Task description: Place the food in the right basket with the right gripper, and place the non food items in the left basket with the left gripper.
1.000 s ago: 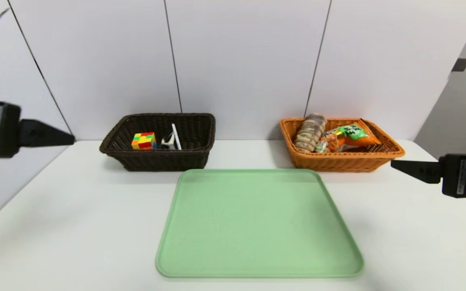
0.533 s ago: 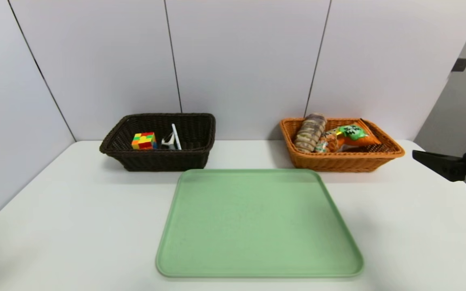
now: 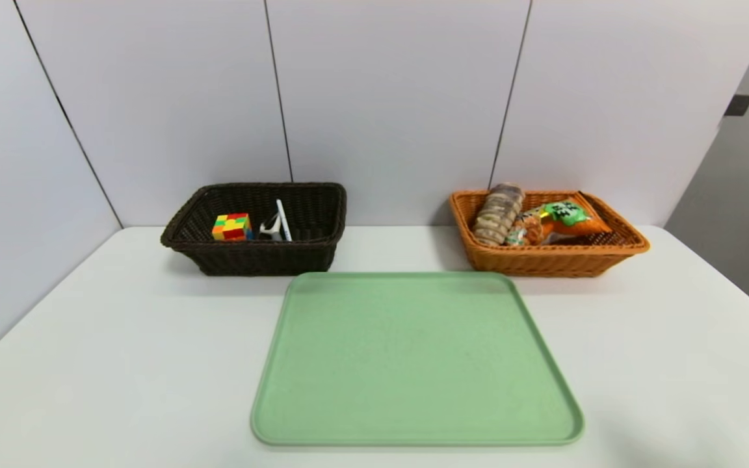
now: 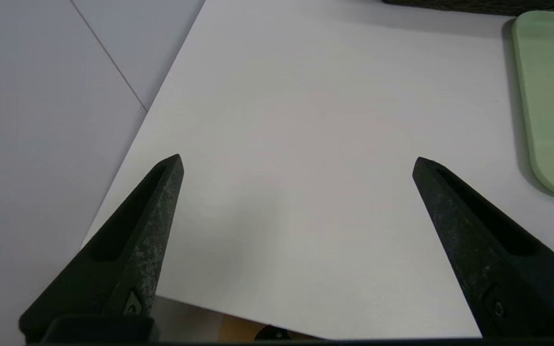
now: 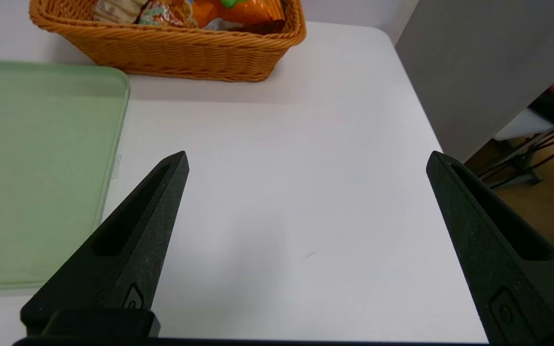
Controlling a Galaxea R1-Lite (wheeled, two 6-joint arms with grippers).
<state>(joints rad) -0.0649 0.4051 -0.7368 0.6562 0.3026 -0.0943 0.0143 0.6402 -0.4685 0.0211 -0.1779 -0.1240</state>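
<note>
The dark brown left basket [image 3: 244,261] holds a colourful cube [image 3: 232,227] and a white tool [image 3: 277,223]. In the orange right basket [image 3: 543,263] lie a roll of biscuits [image 3: 497,213] and an orange snack bag [image 3: 560,220]; the orange basket [image 5: 176,48] also shows in the right wrist view. Neither gripper appears in the head view. My left gripper [image 4: 297,160] hangs open over bare table near the front left corner. Over the table's right side, beside the tray, my right gripper [image 5: 307,158] is open with nothing between its fingers.
A green tray [image 3: 417,357] with nothing on it lies in the middle of the white table [image 3: 88,364]. The green tray's edge [image 4: 548,96] shows in the left wrist view, and the tray [image 5: 31,158] in the right. Past the table's right edge are a grey wall and floor cables [image 5: 536,154].
Both arms have drawn back out of the head view: the left one from the far left, the right one from the right edge. The baskets and tray are unchanged.
</note>
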